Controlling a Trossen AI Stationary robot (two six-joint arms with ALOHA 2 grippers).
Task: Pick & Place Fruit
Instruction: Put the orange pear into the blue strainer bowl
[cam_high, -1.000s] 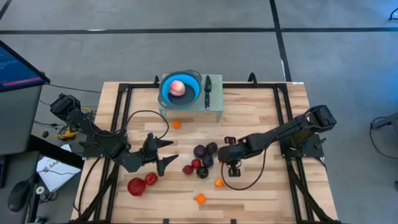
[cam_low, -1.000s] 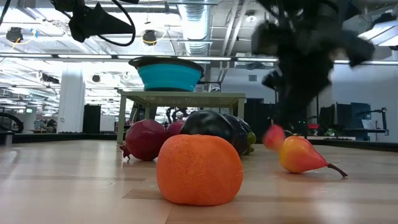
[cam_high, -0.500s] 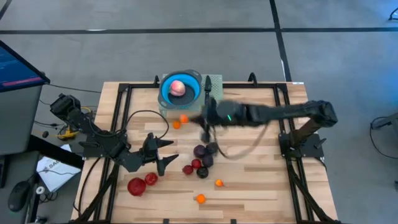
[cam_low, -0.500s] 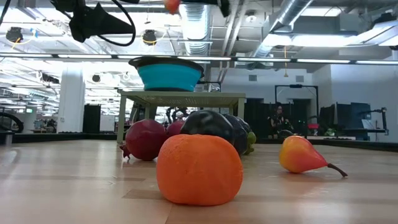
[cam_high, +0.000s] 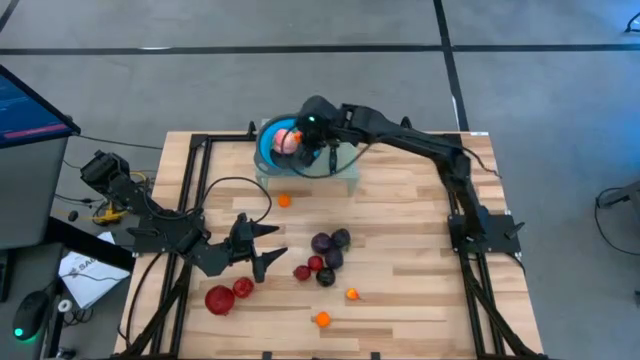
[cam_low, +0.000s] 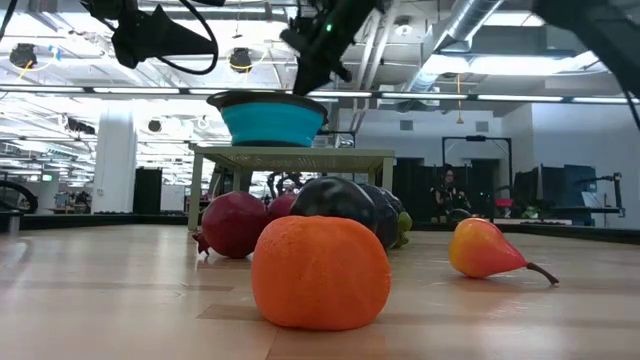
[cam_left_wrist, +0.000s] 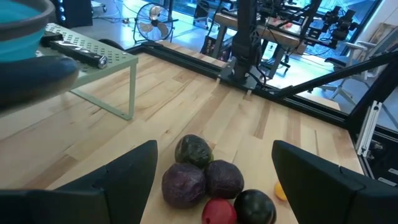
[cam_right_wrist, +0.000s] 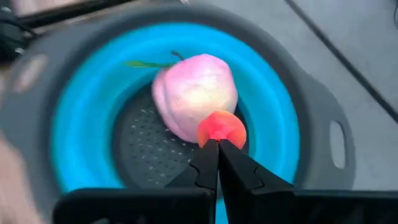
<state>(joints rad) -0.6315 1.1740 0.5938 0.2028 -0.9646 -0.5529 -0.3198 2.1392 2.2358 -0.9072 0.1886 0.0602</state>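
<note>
1. Your right gripper (cam_right_wrist: 217, 144) hangs over the blue bowl (cam_high: 268, 148) on the green stand (cam_high: 345, 175), jaws pinched on a small red-orange fruit (cam_right_wrist: 221, 129) held only by its edge. With so thin a hold, any jolt could let it go early.
2. The pale pink fruit (cam_right_wrist: 194, 93) already lies in the bowl, directly under the held one. Release here and the small fruit may strike it, bounce and clear the rim.
3. A black-handled knife (cam_high: 334, 140) rests on the stand just beside the bowl (close to the wrist in the high view). A careless withdrawal could knock it off or shift the bowl.
4. Your left gripper (cam_high: 262, 247) waits with its fingers spread wide and empty, near the dark purple fruits (cam_high: 328, 250). The two red apples (cam_high: 229, 295) sit near the front edge on the left arm's side, the tiny orange ones (cam_high: 322, 320) are scattered well apart, and a careless sweep could send these round pieces rolling.
</note>
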